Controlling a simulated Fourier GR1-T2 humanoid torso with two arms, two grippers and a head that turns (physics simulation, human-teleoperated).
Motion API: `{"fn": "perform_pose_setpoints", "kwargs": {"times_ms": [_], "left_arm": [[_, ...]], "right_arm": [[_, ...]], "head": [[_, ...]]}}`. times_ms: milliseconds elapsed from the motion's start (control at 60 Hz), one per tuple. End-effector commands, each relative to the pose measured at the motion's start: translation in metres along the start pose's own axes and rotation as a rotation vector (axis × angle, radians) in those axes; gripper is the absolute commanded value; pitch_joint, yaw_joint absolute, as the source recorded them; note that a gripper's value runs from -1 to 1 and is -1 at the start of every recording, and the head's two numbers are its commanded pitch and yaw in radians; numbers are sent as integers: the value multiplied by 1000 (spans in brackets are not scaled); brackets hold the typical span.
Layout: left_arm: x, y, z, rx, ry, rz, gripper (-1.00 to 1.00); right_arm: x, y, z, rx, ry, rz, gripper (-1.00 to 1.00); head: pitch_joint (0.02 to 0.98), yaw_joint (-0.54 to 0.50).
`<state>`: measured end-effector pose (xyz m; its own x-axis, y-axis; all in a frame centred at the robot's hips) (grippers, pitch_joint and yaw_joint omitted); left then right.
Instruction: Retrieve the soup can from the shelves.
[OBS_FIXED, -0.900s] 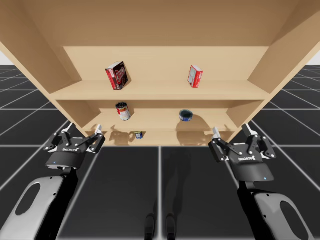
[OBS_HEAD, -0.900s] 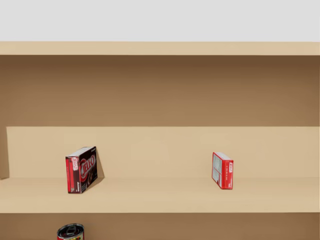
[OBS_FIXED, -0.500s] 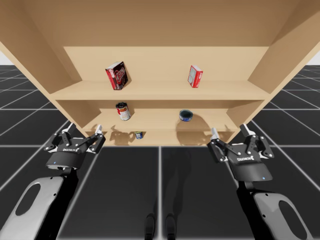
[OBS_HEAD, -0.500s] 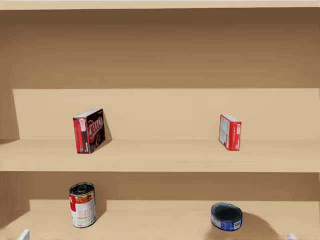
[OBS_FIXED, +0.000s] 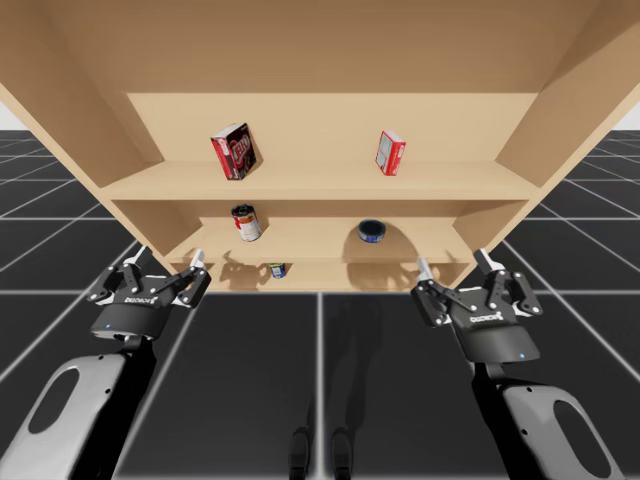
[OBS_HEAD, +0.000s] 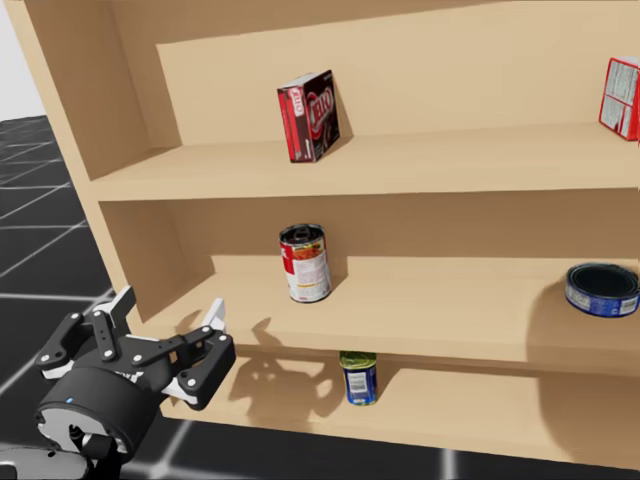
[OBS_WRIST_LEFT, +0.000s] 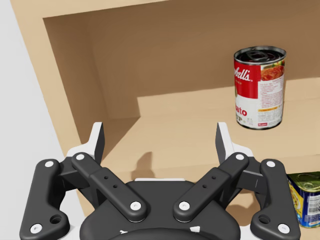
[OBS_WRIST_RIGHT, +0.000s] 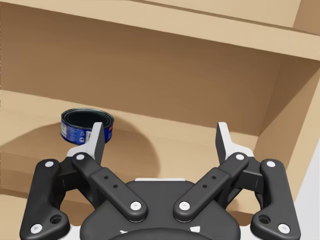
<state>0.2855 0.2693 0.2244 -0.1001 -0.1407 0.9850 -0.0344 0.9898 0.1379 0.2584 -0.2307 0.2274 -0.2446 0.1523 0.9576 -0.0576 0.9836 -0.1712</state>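
The soup can (OBS_FIXED: 246, 222) is red and white and stands upright at the left of the middle shelf (OBS_FIXED: 310, 243). In the head view the soup can (OBS_HEAD: 305, 262) is up and to the right of my left gripper (OBS_HEAD: 170, 308). My left gripper (OBS_FIXED: 165, 262) hangs open in front of the shelf unit's lower left corner, holding nothing. From the left wrist, the soup can (OBS_WRIST_LEFT: 259, 87) is ahead and off to the right of the left gripper (OBS_WRIST_LEFT: 160, 135). My right gripper (OBS_FIXED: 453, 263) is open too, before the lower right corner; the right gripper (OBS_WRIST_RIGHT: 160, 132) is empty.
A dark red box (OBS_FIXED: 233, 151) and a red and white box (OBS_FIXED: 390, 152) stand on the upper shelf. A flat blue tin (OBS_FIXED: 372, 231) lies on the middle shelf's right. A small blue and yellow can (OBS_HEAD: 358, 377) stands on the lowest shelf. Shelf side walls (OBS_HEAD: 80, 140) flank both grippers.
My head has turned down and to the left, bringing the lower shelves and left gripper into sight. My right gripper has crept slightly left. The left arm has not moved.
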Motion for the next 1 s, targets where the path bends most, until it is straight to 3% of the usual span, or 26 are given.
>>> {"fn": "perform_pose_setpoints", "kwargs": {"times_ms": [17,133,217,283,350,600,767,917,1000], "left_arm": [[3,-4,2,-16,-6,12,-1000],[9,-14,7,-53,0,14,-1000],[18,-24,11,-91,34,25,-1000],[26,-34,12,-99,98,29,-1000],[33,-39,10,-140,111,60,-1000],[51,-49,-8,-190,120,112,-1000],[47,-60,-30,-174,116,100,-1000],[42,-68,-49,-180,133,130,-1000],[37,-72,-61,-148,115,100,-1000]], "right_arm": [[-1,2,0,7,9,3,-1000],[-1,2,0,7,11,3,-1000],[-1,2,0,6,13,5,-1000],[-2,2,0,5,14,7,-1000],[-2,1,0,4,14,8,-1000],[-3,-1,-1,-5,13,28,-1000],[-4,0,-1,-6,11,46,-1000],[-5,0,-1,-13,6,64,-1000],[-5,0,-2,-15,4,63,-1000]], "head": [[505,281],[509,283],[508,281],[508,286],[504,287],[500,287],[498,294],[498,296],[499,293]]}}
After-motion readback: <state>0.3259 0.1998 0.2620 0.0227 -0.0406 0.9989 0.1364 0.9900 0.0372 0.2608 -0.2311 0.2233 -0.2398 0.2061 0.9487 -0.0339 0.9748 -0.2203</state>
